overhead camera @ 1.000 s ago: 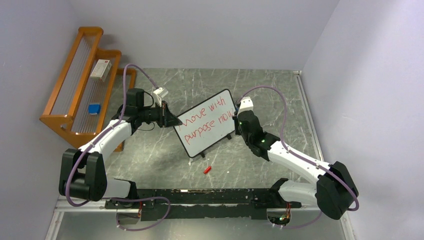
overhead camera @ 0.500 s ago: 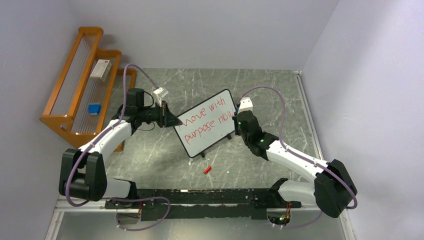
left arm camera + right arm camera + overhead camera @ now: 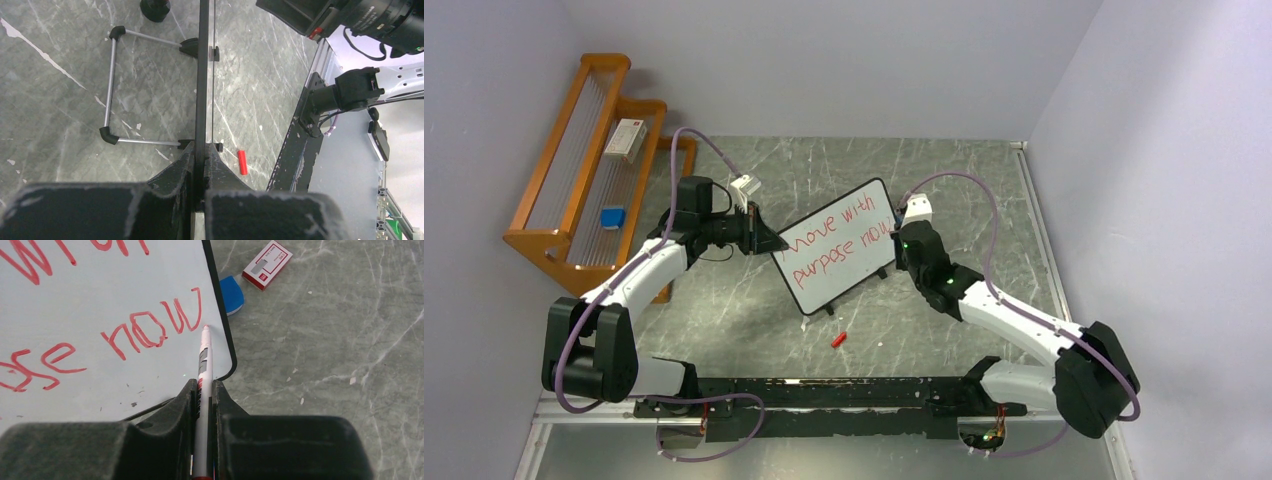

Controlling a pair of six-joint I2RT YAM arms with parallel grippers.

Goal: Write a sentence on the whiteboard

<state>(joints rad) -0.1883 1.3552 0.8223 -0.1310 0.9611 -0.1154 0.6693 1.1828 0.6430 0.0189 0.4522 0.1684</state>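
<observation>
The whiteboard stands tilted mid-table with red writing "move with purpose now". My left gripper is shut on its left edge, which shows edge-on in the left wrist view. My right gripper is shut on a white marker. The marker's tip touches the whiteboard just after the word "now", near its right frame. A red marker cap lies on the table in front of the board and also shows in the left wrist view.
An orange wooden rack at the left holds a small box and a blue eraser. The board's wire stand rests on the table behind it. A black rail runs along the near edge.
My right gripper has shifted very slightly at the board's right edge. The left gripper and the board have not moved.
</observation>
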